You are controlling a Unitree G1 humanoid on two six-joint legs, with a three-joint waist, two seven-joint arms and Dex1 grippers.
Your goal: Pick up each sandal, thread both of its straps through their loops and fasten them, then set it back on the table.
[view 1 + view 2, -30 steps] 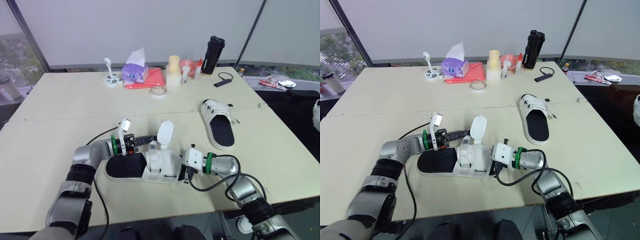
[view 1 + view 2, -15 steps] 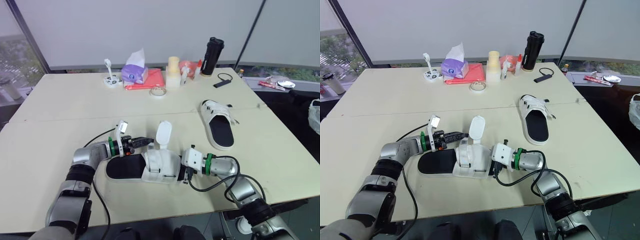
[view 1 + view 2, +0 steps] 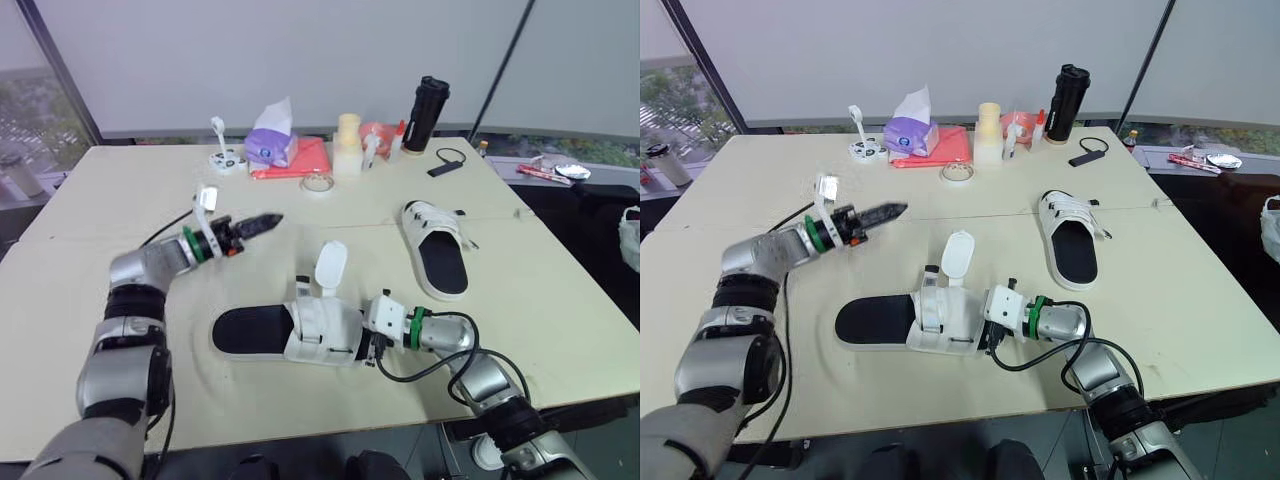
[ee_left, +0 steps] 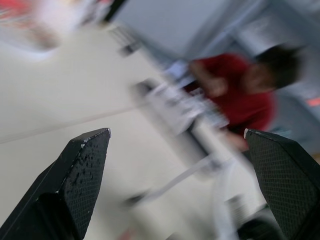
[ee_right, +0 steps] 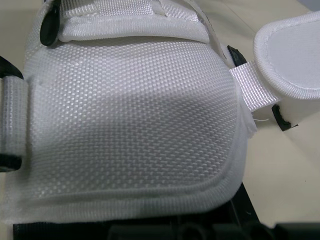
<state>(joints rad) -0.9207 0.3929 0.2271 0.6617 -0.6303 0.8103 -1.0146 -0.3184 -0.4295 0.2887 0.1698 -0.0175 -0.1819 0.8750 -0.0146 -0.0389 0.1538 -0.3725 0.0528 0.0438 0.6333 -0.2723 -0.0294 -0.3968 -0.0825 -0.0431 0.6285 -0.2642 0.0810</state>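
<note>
In the eye views, the sandal (image 3: 300, 335) lies lengthwise along the worktop's (image 3: 120, 180) near edge. Its toe is against the right hand (image 3: 372, 343), and one strap (image 3: 330, 268) stands loose. The left hand (image 3: 268, 221) hovers well apart, and the strap lies toward the near edge from it.

In the left wrist view, its fingers (image 4: 82, 172) are spread open.

In the right wrist view, the sandal's upper sits close against that hand. Whether it grips cannot be told.
</note>
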